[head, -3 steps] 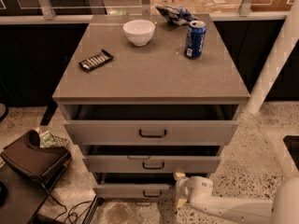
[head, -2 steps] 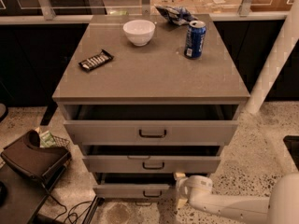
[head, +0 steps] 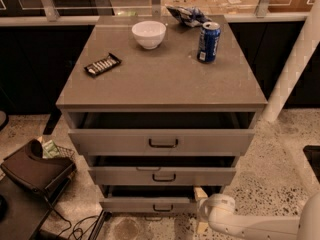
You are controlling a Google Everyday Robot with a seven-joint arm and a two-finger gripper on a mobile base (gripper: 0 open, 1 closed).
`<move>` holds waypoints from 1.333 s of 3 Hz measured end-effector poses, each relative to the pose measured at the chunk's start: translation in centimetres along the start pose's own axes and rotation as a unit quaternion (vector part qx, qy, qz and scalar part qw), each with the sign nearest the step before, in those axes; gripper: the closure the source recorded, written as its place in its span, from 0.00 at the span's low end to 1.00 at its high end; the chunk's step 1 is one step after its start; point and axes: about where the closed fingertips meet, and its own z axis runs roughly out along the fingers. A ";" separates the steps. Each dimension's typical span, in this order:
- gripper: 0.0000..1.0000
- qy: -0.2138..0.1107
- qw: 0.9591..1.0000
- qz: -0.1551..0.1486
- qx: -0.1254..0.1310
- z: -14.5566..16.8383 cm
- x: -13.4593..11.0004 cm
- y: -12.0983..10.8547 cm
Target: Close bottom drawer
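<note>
The grey-taupe cabinet (head: 160, 79) has three drawers, all pulled out a little. The bottom drawer (head: 147, 205) is the lowest and narrowest front, with a small dark pull handle (head: 163, 208). My gripper (head: 201, 210) comes in from the lower right on a white arm (head: 250, 226). It sits at the right end of the bottom drawer's front, with one tan finger (head: 200, 193) up against that front's right edge and another showing below.
On the cabinet top stand a white bowl (head: 149, 34), a blue soda can (head: 208, 42), a dark snack bar (head: 102, 64) and a chip bag (head: 187, 15). A dark bag (head: 35, 170) and cables lie on the floor at left. A white post (head: 292, 69) stands at right.
</note>
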 end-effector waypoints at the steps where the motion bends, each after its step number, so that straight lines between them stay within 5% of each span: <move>1: 0.16 0.005 1.000 0.007 0.007 -2.1 0.5 0.9; 4: 0.86 0.004 1.000 0.008 0.005 -1.8 0.4 1.2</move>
